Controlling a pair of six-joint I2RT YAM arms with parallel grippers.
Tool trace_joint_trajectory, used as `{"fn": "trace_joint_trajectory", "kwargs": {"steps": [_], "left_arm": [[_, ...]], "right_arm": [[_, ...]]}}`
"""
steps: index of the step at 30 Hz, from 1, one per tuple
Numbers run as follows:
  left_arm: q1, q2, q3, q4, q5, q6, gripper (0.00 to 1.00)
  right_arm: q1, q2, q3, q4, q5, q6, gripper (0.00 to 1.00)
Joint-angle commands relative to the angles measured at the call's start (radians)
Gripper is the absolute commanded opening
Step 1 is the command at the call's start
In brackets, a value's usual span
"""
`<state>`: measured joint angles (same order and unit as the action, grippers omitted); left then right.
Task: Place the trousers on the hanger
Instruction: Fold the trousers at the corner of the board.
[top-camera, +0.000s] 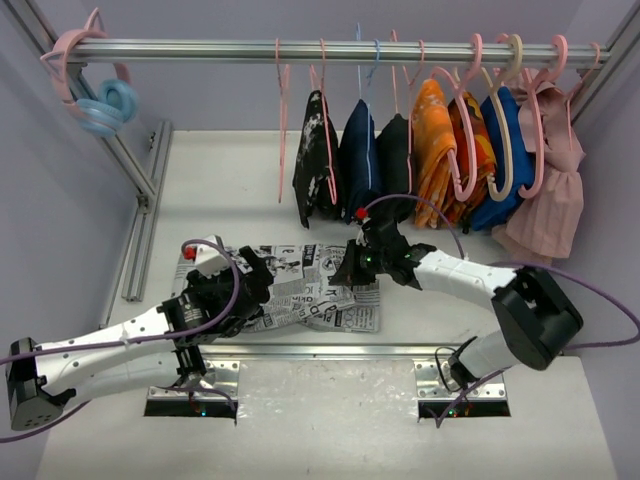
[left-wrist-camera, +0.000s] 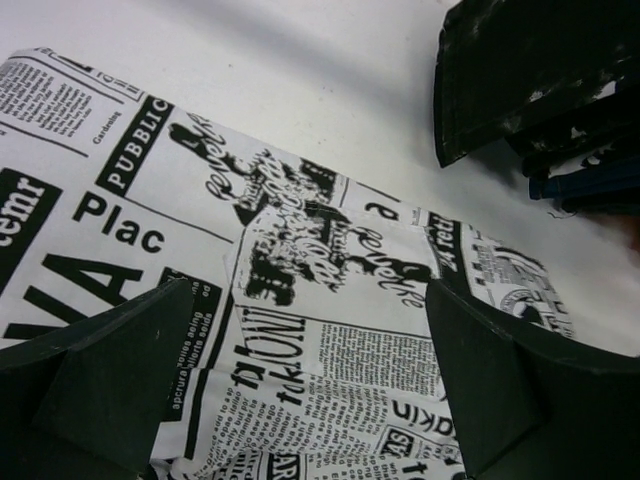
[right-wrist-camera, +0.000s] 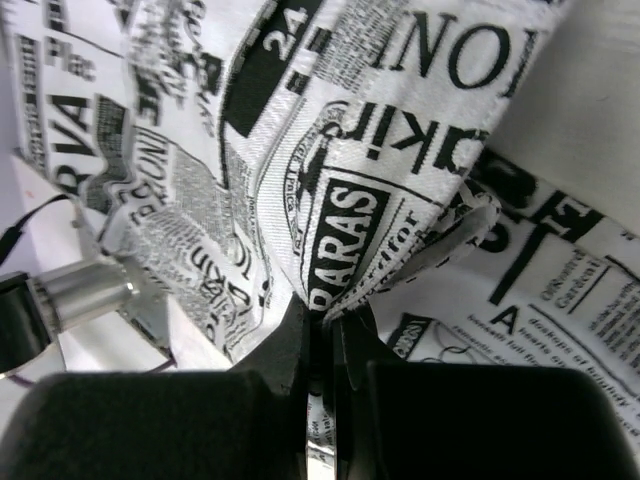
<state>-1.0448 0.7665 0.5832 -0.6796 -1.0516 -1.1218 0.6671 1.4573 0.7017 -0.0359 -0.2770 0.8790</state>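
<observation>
On the table (top-camera: 240, 190), trousers (top-camera: 310, 290) lie rumpled: white cloth, black newsprint text, large letters. Right claw (top-camera: 352, 270) pinches a fold at their far edge; left claw (top-camera: 255, 290) gapes wide over the cloth.

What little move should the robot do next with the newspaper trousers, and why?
Probably lower the left gripper to grip the trousers: its open jaws hover above the cloth, while the right gripper already pinches a fold, so both could then lift it.
</observation>
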Motion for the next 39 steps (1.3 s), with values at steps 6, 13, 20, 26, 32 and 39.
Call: {"fn": "trace_joint_trajectory", "kwargs": {"steps": [6,13,20,26,32,39], "left_arm": [[0.011,0.148,0.083,-0.017,-0.062,-0.046,1.0],[0.012,0.247,0.132,0.036,-0.075,-0.004,1.0],[0.097,0.399,0.137,0.203,0.006,0.152,1.0],[0.211,0.573,0.183,0.328,0.147,0.247,1.0],[0.318,0.739,0.225,0.327,0.278,0.231,1.0],[0.43,0.856,0.16,0.465,0.526,0.269,0.85]], "right_arm": [[0.012,-0.409,-0.069,-0.173,0.217,0.016,0.0],[0.012,-0.655,-0.174,-0.332,0.293,0.004,0.0],[0.011,-0.82,-0.109,-0.569,0.403,-0.03,0.0],[0.011,-0.923,-0.088,-0.731,0.476,-0.047,0.0],[0.011,-0.899,-0.128,-0.778,0.493,-0.081,0.0],[0.011,-0.749,-0.148,-0.654,0.492,-0.129,0.0]]}}
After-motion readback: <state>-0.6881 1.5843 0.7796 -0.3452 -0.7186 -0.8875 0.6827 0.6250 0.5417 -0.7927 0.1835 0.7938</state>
